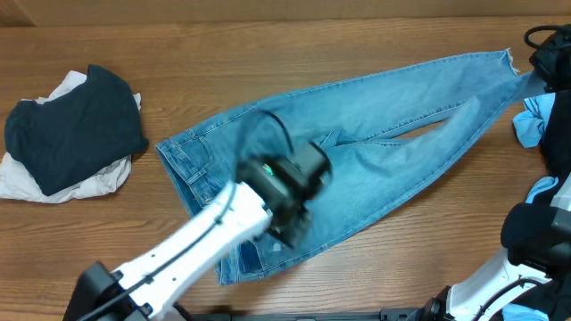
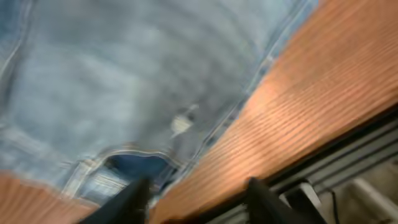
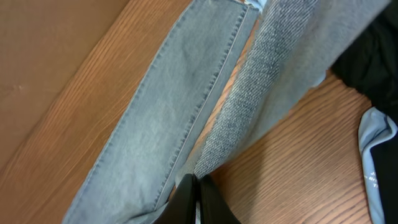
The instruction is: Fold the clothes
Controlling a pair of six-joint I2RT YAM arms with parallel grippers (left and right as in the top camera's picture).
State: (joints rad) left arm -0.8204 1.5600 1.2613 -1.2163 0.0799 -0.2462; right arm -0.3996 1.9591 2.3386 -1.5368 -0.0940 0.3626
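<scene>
The light-blue jeans [image 1: 393, 125] lie flat and slant across the table, waistband at the lower left and frayed hems at the upper right. My left gripper [image 1: 287, 234] hovers over the seat near the waistband. In the blurred left wrist view its fingers [image 2: 199, 202] are open and empty over the jeans' edge [image 2: 143, 81] and the bare wood. My right gripper [image 1: 538, 86] is at the far right by the hems. In the right wrist view it [image 3: 196, 199] is shut on a leg's edge [image 3: 267, 74], lifted with the grey inner weave showing.
A dark navy top over a white garment [image 1: 76, 125] lies at the far left. A small sky-blue cloth [image 1: 533, 120] sits at the right edge, under my right arm. A pale blue and white garment [image 3: 379, 155] and a black thing [image 3: 367, 62] lie beside the held leg.
</scene>
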